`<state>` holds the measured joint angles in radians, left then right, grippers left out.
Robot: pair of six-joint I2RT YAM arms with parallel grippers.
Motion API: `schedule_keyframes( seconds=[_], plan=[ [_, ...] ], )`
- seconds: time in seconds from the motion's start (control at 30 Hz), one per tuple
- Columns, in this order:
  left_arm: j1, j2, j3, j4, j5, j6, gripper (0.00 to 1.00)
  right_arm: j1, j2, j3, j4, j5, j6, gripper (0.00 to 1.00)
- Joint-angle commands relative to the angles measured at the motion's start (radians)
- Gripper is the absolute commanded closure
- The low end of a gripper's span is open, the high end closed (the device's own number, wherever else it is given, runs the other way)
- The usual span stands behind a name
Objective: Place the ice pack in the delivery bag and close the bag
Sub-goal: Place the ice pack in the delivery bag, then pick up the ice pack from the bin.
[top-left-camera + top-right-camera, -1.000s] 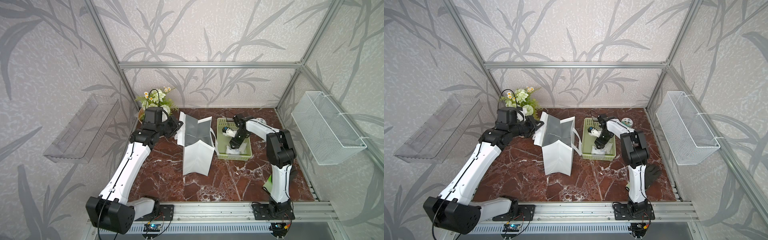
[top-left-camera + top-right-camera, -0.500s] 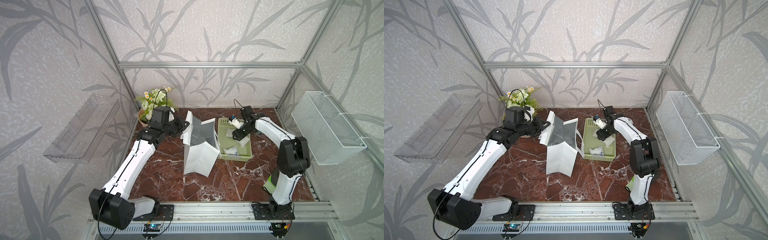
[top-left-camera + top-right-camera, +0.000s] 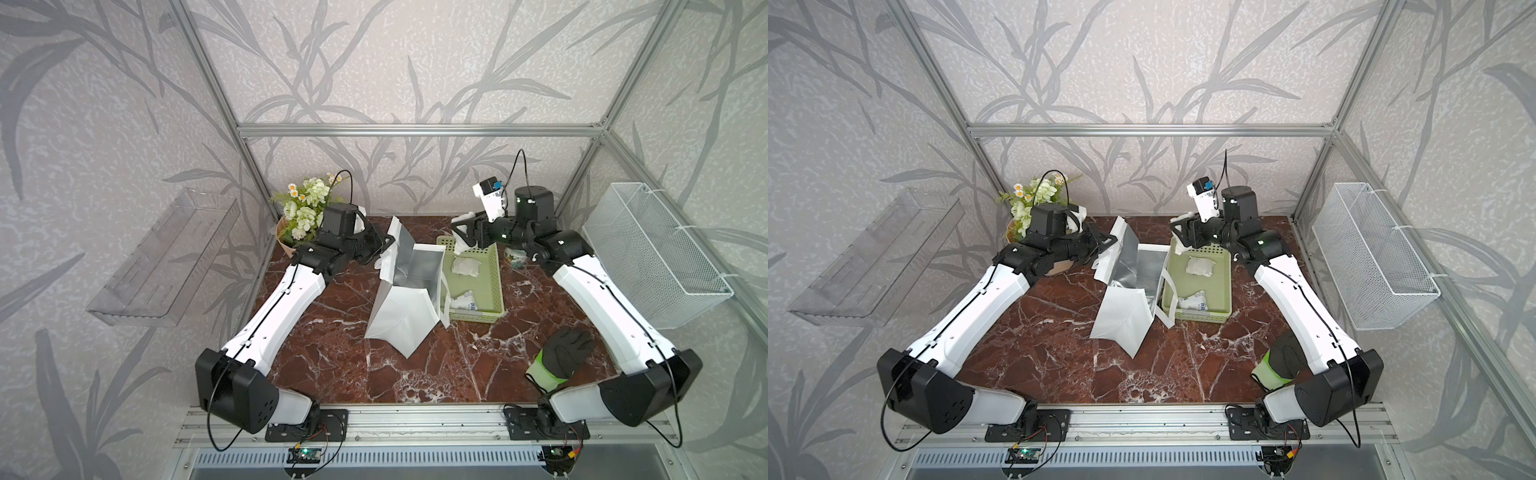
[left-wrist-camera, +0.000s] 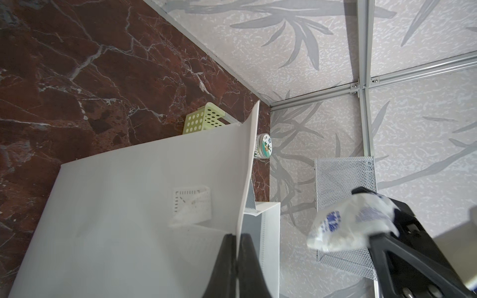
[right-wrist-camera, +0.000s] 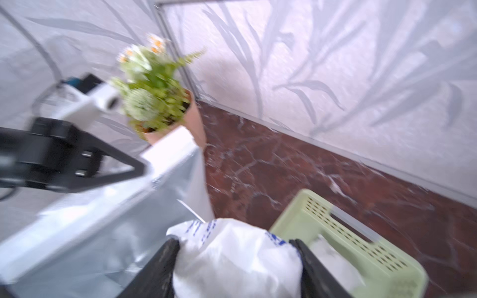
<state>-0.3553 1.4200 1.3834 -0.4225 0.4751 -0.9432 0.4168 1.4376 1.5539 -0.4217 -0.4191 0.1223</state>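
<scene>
The delivery bag [image 3: 399, 320] [image 3: 1121, 320], white with a silver lining, stands open at the middle of the table. My left gripper [image 3: 384, 245] [image 3: 1106, 241] [image 4: 237, 234] is shut on its left wall at the rim [image 4: 247, 165]. My right gripper [image 3: 461, 232] [image 3: 1179, 230] [image 5: 237, 242] is shut on an ice pack [image 5: 237, 258] [image 4: 346, 227] [image 3: 459, 248], white with blue print. It hangs above the far end of the green basket [image 3: 496, 282] [image 3: 1228, 282], just beside the bag's right rim. The silver lining [image 5: 90, 245] shows beside the pack.
Two more ice packs [image 3: 465, 266] [image 3: 463, 301] lie in the green basket. A flower bouquet [image 3: 305, 203] stands at the back left behind my left arm. A small round tin [image 3: 515, 259], a black and green glove [image 3: 561, 361], a wire wall basket [image 3: 648, 257] and a clear shelf [image 3: 166, 257] are around.
My right gripper has risen out of the green basket with an ice pack and moved back toward the bag's rim. The left gripper has shifted a little, tilting the bag toward the basket.
</scene>
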Motion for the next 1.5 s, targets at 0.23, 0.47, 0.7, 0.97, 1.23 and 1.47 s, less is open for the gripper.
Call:
schedule_keyframes(
  seconds=[0.23,0.47,0.7,0.97,1.23,1.47],
  plan=[
    [-0.007,0.009,0.048,-0.005,0.013,0.031,1.0,0.168,0.136,0.053,0.165,-0.032,0.123,0.47],
    [-0.005,-0.003,0.041,-0.053,-0.022,0.077,1.0,0.143,0.043,0.097,-0.012,0.119,0.02,0.01],
    [0.004,-0.019,0.03,-0.107,-0.074,0.129,1.0,-0.03,0.059,0.126,-0.337,0.269,-0.007,0.01],
    [0.022,-0.047,-0.007,-0.123,-0.101,0.141,1.0,-0.074,0.29,0.046,-0.39,0.434,-0.258,0.01],
    [0.034,-0.056,-0.012,-0.133,-0.105,0.139,1.0,-0.126,0.568,0.146,-0.403,0.34,-0.628,0.01],
    [0.036,-0.05,-0.006,-0.139,-0.118,0.127,1.0,-0.155,0.743,0.262,-0.424,0.326,-0.707,0.01]
  ],
)
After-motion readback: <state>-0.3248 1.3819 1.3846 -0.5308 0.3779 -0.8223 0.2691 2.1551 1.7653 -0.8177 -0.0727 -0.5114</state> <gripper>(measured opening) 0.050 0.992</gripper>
